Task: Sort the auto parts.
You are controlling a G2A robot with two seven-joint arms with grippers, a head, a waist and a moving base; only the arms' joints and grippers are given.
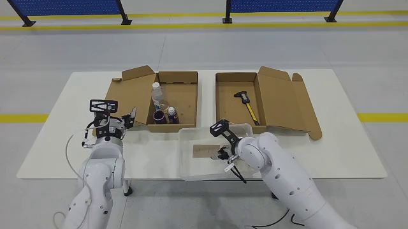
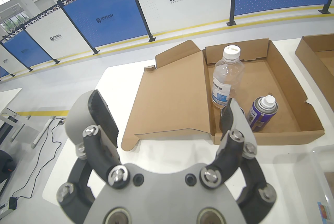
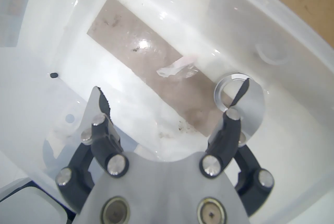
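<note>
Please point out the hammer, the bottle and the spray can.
hammer (image 1: 250, 109), top view, on its yellow handle.
bottle (image 2: 226, 78), left wrist view, on its clear body.
spray can (image 2: 261, 112), left wrist view, on its purple side.

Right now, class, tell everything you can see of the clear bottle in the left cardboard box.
The clear bottle is plastic, with a white cap and a blue and white label round its lower body. It stands upright in the cardboard box, near the wall that carries the lid. A purple spray can stands beside it. The open left claw is apart from it.
</note>
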